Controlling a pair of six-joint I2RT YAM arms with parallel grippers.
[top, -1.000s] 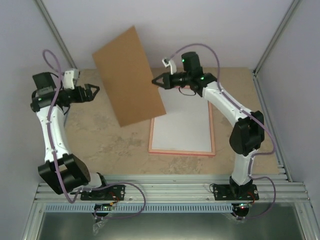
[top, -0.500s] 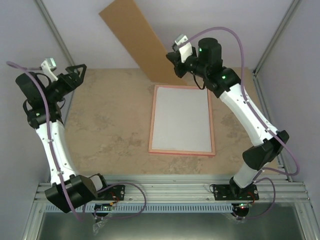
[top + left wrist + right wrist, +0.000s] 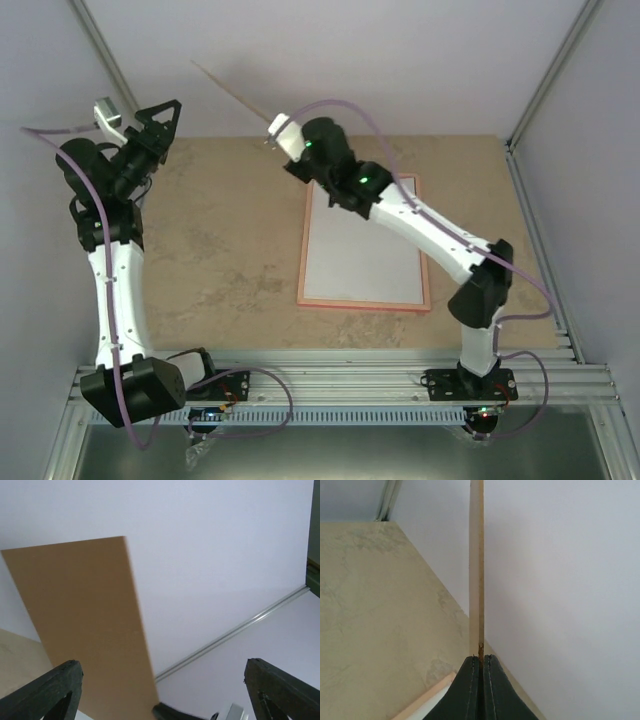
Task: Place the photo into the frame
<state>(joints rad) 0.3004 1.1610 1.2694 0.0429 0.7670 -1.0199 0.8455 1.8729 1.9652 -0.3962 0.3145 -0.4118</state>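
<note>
Right jaws tight on board (image 3: 476, 555) edge

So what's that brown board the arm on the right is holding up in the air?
The board is a thin, flat, plain brown rectangle, like cardboard or fibreboard, with nothing printed on the face shown. The right gripper pinches one edge, shut tight on it, and holds it up off the table. From above it shows edge-on, a slim slanted line. Nothing else touches it.
</note>
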